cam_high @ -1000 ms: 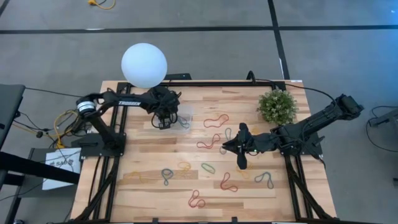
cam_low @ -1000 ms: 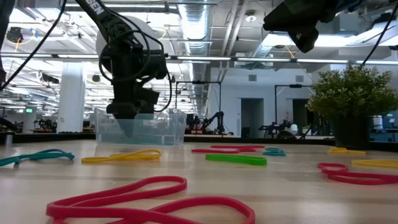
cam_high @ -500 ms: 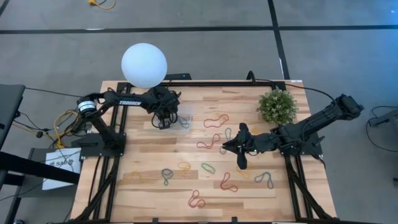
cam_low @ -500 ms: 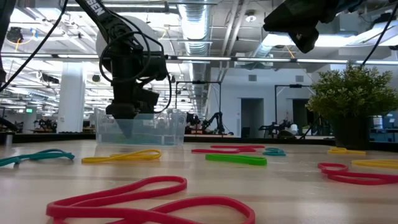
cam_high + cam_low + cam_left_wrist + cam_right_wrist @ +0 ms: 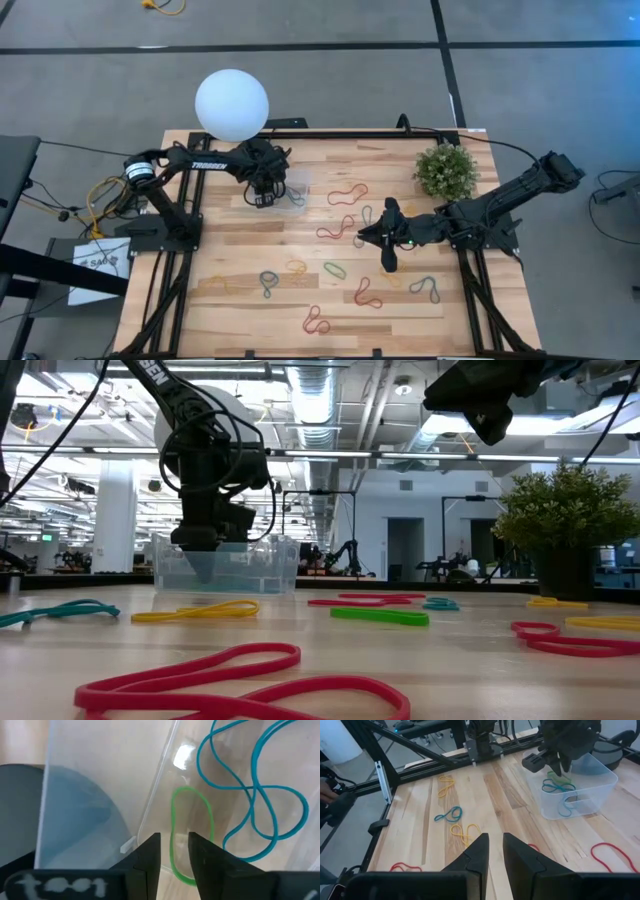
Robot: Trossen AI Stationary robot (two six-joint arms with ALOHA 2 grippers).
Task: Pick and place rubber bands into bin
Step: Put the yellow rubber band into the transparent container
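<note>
My left gripper hung over the bin, which stood at the back of the worktop beside the white lamp. Its fingers were nearly together, a narrow gap between them, clenched on nothing. Below them, inside the bin, lay a green band and a teal band. My right gripper hovered above mid-worktop, near the plant, fingers likewise drawn close and empty. Other bands lay loose on the wood: red, yellow, green, blue-grey, and another red near the front edge.
</note>
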